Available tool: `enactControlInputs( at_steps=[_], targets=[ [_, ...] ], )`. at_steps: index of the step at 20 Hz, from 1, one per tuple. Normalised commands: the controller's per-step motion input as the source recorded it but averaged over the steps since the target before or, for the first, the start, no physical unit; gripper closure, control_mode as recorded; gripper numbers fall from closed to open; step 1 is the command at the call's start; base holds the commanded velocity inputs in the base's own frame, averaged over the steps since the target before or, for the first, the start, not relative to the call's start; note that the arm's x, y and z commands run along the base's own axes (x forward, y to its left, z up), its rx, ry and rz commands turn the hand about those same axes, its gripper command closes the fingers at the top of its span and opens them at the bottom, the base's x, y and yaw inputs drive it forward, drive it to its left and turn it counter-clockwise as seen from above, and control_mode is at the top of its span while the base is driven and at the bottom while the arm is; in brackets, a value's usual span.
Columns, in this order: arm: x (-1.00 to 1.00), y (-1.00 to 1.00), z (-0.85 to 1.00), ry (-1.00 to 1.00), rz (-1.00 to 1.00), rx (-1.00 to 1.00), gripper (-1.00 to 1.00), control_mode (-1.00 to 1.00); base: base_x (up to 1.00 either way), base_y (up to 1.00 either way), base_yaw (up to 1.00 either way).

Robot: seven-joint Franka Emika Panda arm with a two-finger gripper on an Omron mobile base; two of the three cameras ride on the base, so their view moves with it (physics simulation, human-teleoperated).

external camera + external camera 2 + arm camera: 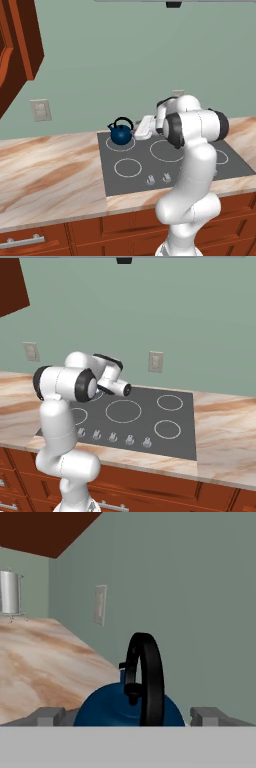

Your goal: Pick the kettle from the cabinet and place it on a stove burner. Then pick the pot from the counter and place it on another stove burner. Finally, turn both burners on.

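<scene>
Gripper (pixel 128 716): spread open at bottom of hand view, one tip at lower left, one at lower right, kettle (pixel 131 708) between them, apparently not pinching it.
Gripper side look: showing in left base view as a white wrist (pixel 145 126) just right of the kettle, at centre of frame.
Kettle: sitting in left base view (pixel 121 132) on the far-left burner (pixel 121 144), centre of frame, upright, spout not readable.
Handle (pixel 145 679): rising as a black arch through middle of hand view, edge-on to the camera.
Step in hand: judging as letting go of the kettle and clearing away, kettle placement looking done.
Doing it well: keeping the tips wide, backing straight out along the hand's own axis, lifting above the arch before swinging, avoiding any sideways sweep that could catch the arch and tip or slide the kettle off its ring.
Check before leaving: looking for the kettle base centred in the white circle, not straddling it.
Paper towel roll: standing far off at upper left of hand view, on the counter (pixel 45 657), well apart from the cooktop (pixel 170 162).
Free burners: lying bare in right base view, large middle ring (pixel 123 411) and two at right.
Next: judging the pot pickup as calling for a drive toward it.
Knobs (pixel 113 437): sitting in a row along the near edge, not yet reached for.
Risk: bumping the kettle on withdrawal.
</scene>
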Motion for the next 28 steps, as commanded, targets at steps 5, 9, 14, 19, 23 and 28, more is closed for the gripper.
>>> enactControlInputs(
  at_steps=[5,9,14,19,23,28],
  targets=[
    [-0.23,-0.08,0.15,-0.05,0.00,-0.04,-1.00,-1.00,0.00,0.00,0.00],
    [-0.35,0.00,0.20,-0.09,0.00,-0.06,-1.00,-1.00,0.00,0.00,0.00],
    [-0.40,0.00,0.25,-0.11,0.00,-0.08,-1.00,-1.00,0.00,0.00,0.00],
    [-0.45,0.00,0.35,-0.14,0.00,-0.12,-1.00,-1.00,0.00,0.00,0.00],
    [-0.44,0.00,0.43,-0.12,0.00,-0.15,-1.00,-1.00,0.00,0.00,0.00],
    [-0.45,0.00,0.46,-0.13,0.00,-0.17,-1.00,-1.00,0.00,0.00,0.00]
  ],
)
